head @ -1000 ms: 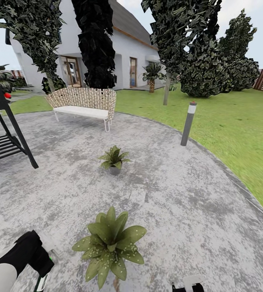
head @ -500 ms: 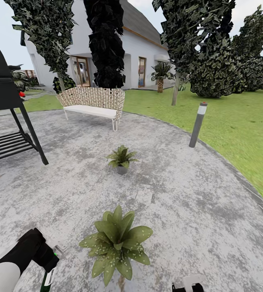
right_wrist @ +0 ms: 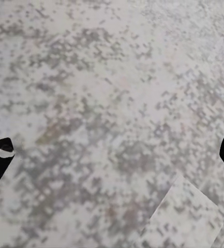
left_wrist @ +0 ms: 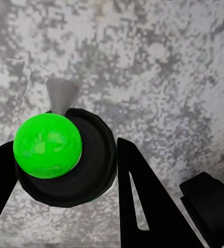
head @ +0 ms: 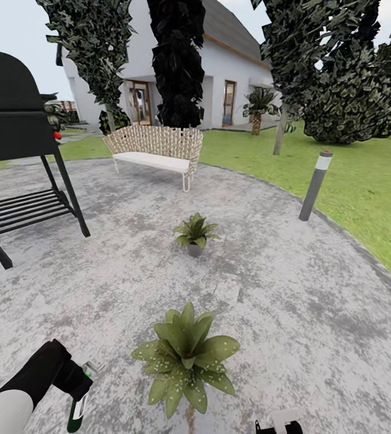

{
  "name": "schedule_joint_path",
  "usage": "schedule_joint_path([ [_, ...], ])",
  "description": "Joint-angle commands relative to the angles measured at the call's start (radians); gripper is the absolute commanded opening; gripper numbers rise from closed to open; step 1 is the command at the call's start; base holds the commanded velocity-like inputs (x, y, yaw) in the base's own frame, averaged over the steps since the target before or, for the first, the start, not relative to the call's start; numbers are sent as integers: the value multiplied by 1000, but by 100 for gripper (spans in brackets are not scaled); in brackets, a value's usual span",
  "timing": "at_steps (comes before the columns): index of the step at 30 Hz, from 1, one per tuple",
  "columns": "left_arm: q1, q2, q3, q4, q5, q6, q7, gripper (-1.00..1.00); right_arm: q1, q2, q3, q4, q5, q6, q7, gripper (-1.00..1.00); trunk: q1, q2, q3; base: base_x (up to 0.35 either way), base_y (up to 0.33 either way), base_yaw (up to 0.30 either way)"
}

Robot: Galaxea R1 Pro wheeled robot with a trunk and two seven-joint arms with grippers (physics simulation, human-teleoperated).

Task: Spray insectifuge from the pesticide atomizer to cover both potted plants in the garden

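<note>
My left gripper [head: 78, 386] at the head view's lower left is shut on the pesticide atomizer [head: 76, 411], whose dark green body hangs down and whose pale nozzle points toward the near plant. In the left wrist view the atomizer [left_wrist: 55, 155] sits between the black fingers [left_wrist: 143, 201], its grey nozzle over the paving. The near potted plant [head: 186, 358] stands just right of that gripper on the patio [head: 291, 313]. The far potted plant [head: 195, 232] sits farther ahead. My right gripper [right_wrist: 112, 150] is open over bare paving; its top [head: 279, 422] shows at the head view's lower edge.
A black grill on a slatted stand [head: 20, 150] stands at the left. A woven bench [head: 156, 150] lies ahead, a grey bollard lamp [head: 314, 185] at the patio's right rim. Lawn [head: 364, 175], trees and a white house lie beyond.
The head view has swung left, so everything has shifted right in the picture and more of the grill shows. The left gripper still holds the atomizer beside the near plant.
</note>
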Motion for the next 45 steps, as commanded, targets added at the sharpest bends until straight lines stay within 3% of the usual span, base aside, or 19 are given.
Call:
schedule_joint_path([
  [1,-1,-1,6,-2,-5,8,-6,-100,-1,0,8,1,8,0,-11,100,0,0,-1,0,-4,33],
  [7,0,-13,7,-2,-2,9,-6,-100,-1,-20,11,4,12,-1,-9,100,0,0,-1,49,161,4],
  [10,0,-26,7,-2,-4,9,-6,-100,-1,-14,9,2,9,-1,-10,100,0,0,-1,19,221,0],
  [26,-1,-25,4,-1,-5,11,-7,-100,-1,-13,6,1,7,-1,-10,100,0,0,10,0,12,-212],
  [27,-5,-26,-4,-5,-11,12,-12,-100,-1,-14,6,1,7,-1,-10,100,0,0,11,0,0,-258],
  [29,-29,-26,-19,-9,-31,12,-92,-100,-1,-14,6,1,7,-1,-10,100,0,0,12,0,0,-266],
  [30,-65,-25,-52,-9,-71,12,-169,-100,-1,-14,6,1,7,-1,-10,100,0,0,13,0,0,-271],
  [31,-167,-32,-160,-13,-244,14,-412,-100,-1,-14,6,1,7,-1,-10,100,0,0,14,0,0,-275],
  [32,-195,-36,-171,-24,-288,14,-454,-100,-1,-14,6,1,7,-1,-10,100,0,0,14,0,0,-276],
  [33,-232,-45,-179,-46,-361,13,-500,-100,-1,-14,6,1,7,-1,-10,100,0,0,15,0,0,-276],
  [36,-269,-108,-189,-68,-527,12,-596,-100,-1,-14,6,1,7,-1,-10,100,0,0,17,0,0,-276],
  [38,-299,-152,-191,-114,-638,12,-608,-100,-1,-15,6,1,7,-1,-10,100,0,0,18,0,0,-276],
  [39,-317,-168,-192,-138,-679,11,-608,-100,-1,-15,6,1,7,-1,-10,100,0,0,18,0,0,-276],
  [43,-372,-217,-216,-176,-782,11,-608,-100,-1,-15,6,1,7,-1,-10,100,0,0,21,0,0,-276],
  [45,-409,-227,-219,-173,-793,6,-608,-100,-1,-15,6,1,7,-1,-10,100,0,0,21,0,0,-230],
])
